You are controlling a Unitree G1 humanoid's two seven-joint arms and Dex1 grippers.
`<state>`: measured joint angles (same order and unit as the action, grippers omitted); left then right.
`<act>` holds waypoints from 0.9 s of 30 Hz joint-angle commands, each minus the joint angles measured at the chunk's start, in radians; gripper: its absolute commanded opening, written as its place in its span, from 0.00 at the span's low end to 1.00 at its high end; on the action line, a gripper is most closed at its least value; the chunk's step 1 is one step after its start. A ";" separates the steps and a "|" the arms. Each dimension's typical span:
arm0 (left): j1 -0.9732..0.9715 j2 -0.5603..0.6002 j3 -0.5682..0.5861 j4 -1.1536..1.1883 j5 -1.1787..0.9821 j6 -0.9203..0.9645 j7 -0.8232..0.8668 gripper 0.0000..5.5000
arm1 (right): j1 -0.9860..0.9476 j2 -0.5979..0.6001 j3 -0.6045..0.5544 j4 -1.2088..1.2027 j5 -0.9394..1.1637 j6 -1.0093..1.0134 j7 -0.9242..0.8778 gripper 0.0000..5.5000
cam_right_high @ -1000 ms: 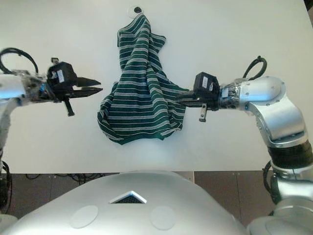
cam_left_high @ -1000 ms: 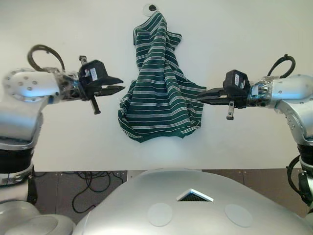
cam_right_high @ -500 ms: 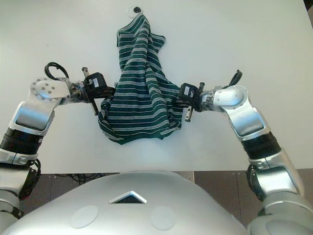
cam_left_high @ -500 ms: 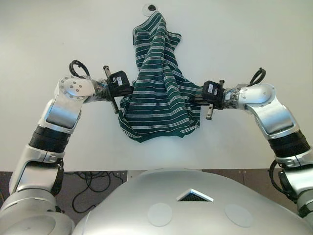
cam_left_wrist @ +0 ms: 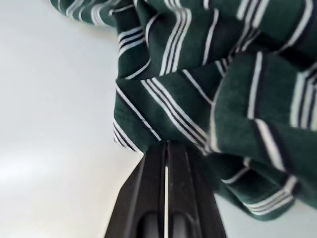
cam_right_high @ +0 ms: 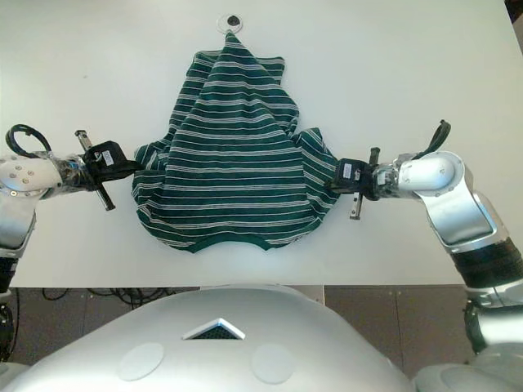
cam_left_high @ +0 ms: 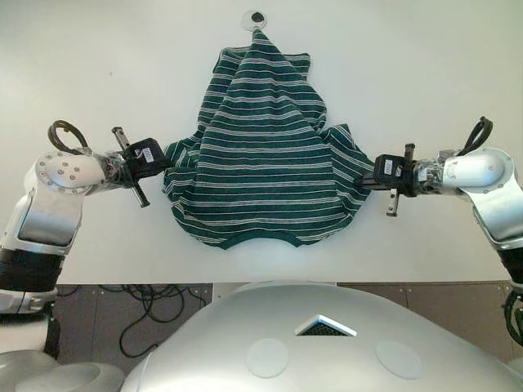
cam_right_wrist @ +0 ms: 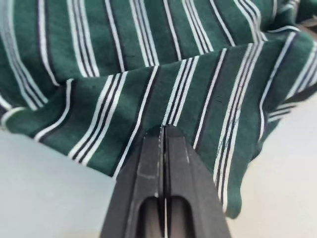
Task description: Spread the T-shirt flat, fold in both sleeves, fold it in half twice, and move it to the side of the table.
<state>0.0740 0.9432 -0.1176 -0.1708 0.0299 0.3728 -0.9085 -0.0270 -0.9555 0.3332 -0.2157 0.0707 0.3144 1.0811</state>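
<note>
One striped T-shirt (cam_left_high: pixel 265 155) lies centre frame on one white table (cam_left_high: pixel 425 65). Two grippers — left gripper (cam_left_high: pixel 163 159) mid-left, right gripper (cam_left_high: pixel 366 180) mid-right — each have jaws clamped on its edges.

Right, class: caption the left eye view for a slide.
Left tool and right tool pinch opposite sides of the striped T-shirt on the white table.

Bright, even overhead light fills the matte white tabletop (cam_left_high: pixel 425 73), with no glare. The dark green, white-striped cotton T-shirt (cam_left_high: pixel 261 163) throws only a thin, soft shadow along its neckline at 6 o'clock. Both eye views are sharp. In the close wrist views, the black two-finger left gripper (cam_left_wrist: pixel 166 145) and right gripper (cam_right_wrist: pixel 162 130) are fairly sharp, but the cloth folds near the left one are soft.
</note>
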 commanded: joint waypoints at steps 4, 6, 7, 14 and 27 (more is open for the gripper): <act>0.041 0.028 0.058 -0.034 -0.034 0.052 -0.013 0.01 | 0.084 -0.030 0.025 0.005 -0.016 0.038 0.042 0.00; 0.026 0.038 0.089 -0.038 -0.065 0.065 -0.034 0.01 | 0.072 -0.026 0.001 0.010 0.002 0.040 0.045 0.00; 0.010 0.037 0.107 -0.039 -0.084 0.068 -0.044 0.01 | 0.057 -0.016 -0.018 0.012 0.017 0.041 0.043 0.00; -0.400 -0.208 0.075 0.191 -0.137 0.097 0.079 0.01 | -0.448 0.385 -0.135 0.417 0.097 0.100 -0.199 0.00; -0.384 -0.409 -0.217 0.376 0.063 0.055 0.178 0.01 | -0.937 0.782 -0.153 1.419 -0.105 -0.297 -0.602 0.00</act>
<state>-0.3658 0.5079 -0.3093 0.1953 0.0639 0.4003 -0.7177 -0.9241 -0.1677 0.1976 1.1449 -0.0106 0.0416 0.5059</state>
